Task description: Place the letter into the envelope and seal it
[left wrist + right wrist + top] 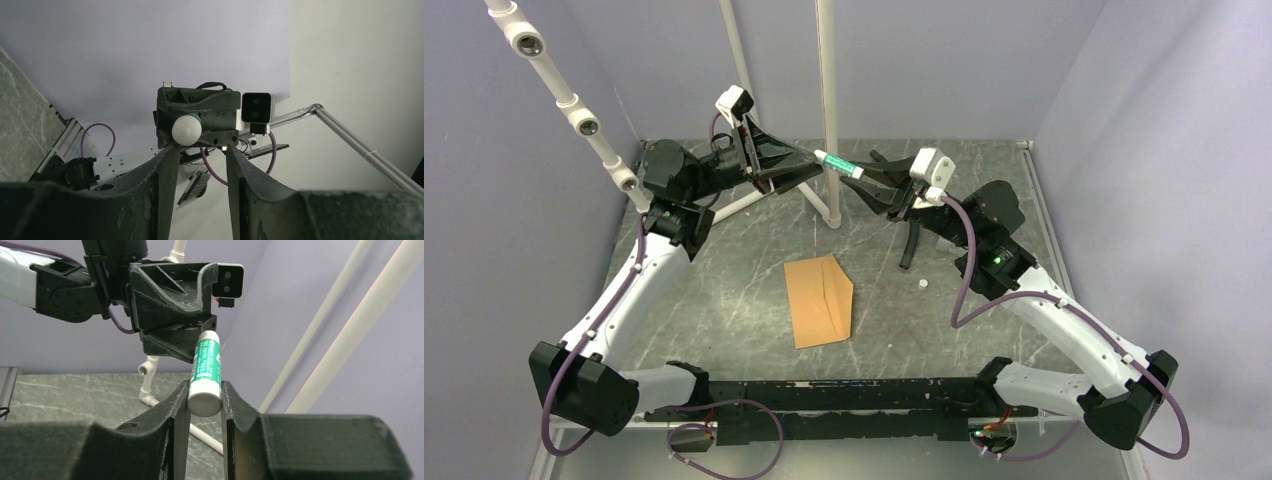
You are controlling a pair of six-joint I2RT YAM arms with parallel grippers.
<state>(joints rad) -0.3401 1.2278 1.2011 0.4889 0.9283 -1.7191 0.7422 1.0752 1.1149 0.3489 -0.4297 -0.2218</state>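
Note:
The orange-brown envelope (822, 300) lies flat on the marbled table, its pointed flap folded out to the right. The peach-pink letter is not in view. Both grippers are raised at the back of the table, facing each other. My right gripper (876, 180) (205, 390) is shut on the white base of a green glue stick (839, 164) (206, 371). The stick points at my left gripper (796, 166) (200, 148), which is open. The stick's white round end (186, 131) sits at the left gripper's left fingertip.
A white upright pipe (828, 110) stands just behind the glue stick, with pipe legs (754, 200) running along the table. A small white cap-like piece (922, 285) lies to the right of the envelope. A dark narrow object (911, 246) lies under the right wrist.

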